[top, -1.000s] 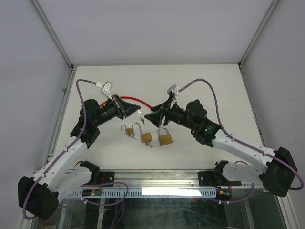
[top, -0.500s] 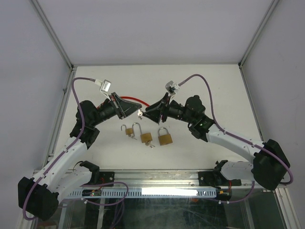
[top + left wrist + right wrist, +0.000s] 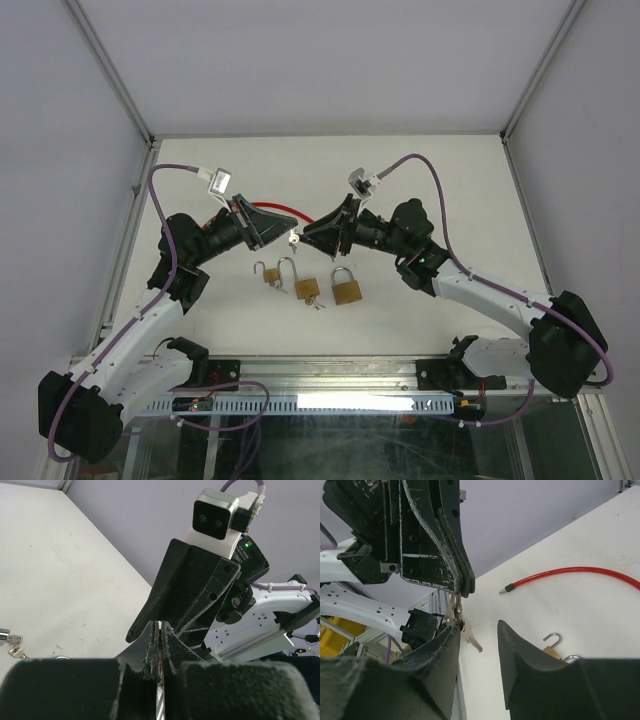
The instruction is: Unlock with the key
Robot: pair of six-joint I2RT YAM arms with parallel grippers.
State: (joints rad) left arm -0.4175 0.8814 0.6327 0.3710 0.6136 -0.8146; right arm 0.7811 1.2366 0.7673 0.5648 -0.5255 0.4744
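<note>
Fingers (image 3: 149,647) of the left gripper (image 3: 159,636) are clenched flat on a thin strip of bright metal. The right wrist view shows this to be the key ring (image 3: 454,611), and the key (image 3: 470,641) dangles free just below those tips. Pinching the ring rather than the blade leaves the whole key exposed, which looks like a deliberate offer to the other arm.

The right gripper (image 3: 480,629) is closing, its two fingers still apart. The key hangs at the mouth of the gap, close against one finger and well clear of the other. I cannot tell whether that near finger touches the ring.

Seen from above, both grippers meet tip to tip in the air with the key between them. I read this as a hand-over, so that the right arm can take the key's head firmly and aim the blade. This closing might catch only an edge, so the right fingers probably need to centre on the key as they close.

Below the fingers, toward the arm bases, three locks lie on the table (image 3: 450,200). The two open padlocks (image 3: 305,287) seem to have their shackles sprung. The shut padlock (image 3: 346,287) is likely the one to be unlocked. Beyond the fingers, on the far side, lies a red cable (image 3: 280,208).
</note>
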